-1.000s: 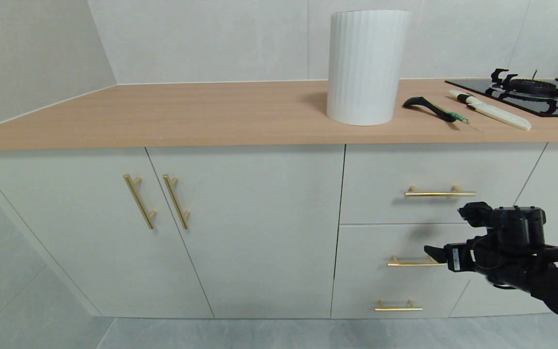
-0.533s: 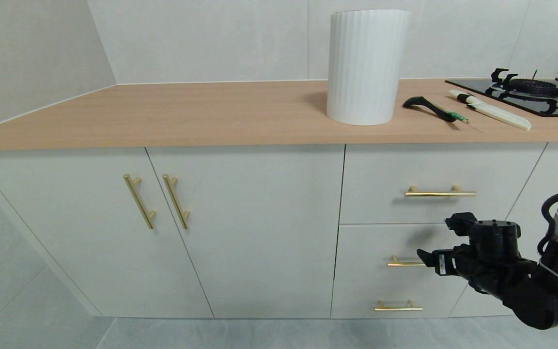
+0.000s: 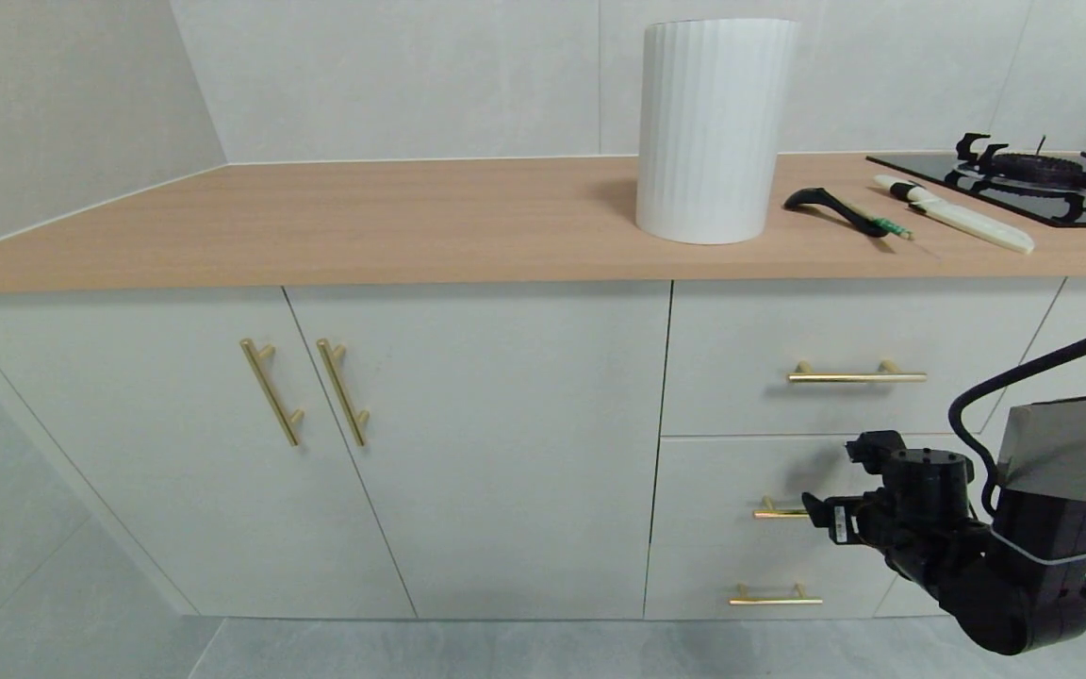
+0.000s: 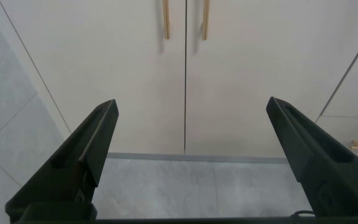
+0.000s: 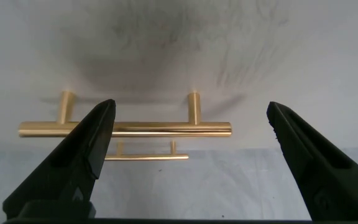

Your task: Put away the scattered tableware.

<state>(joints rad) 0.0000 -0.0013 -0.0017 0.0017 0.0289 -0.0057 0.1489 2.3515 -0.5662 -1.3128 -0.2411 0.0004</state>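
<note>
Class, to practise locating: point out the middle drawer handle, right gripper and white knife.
middle drawer handle (image 5: 126, 130): right wrist view, on its gold bar.
right gripper (image 3: 833, 473): head view, midway between its fingertips.
white knife (image 3: 977, 227): head view, on its blade.

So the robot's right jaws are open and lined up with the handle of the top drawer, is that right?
Not quite. The right jaws are open, but they are lined up with the middle drawer's handle, not the top drawer's handle, which sits higher up, above them. The head view shows this.
</note>
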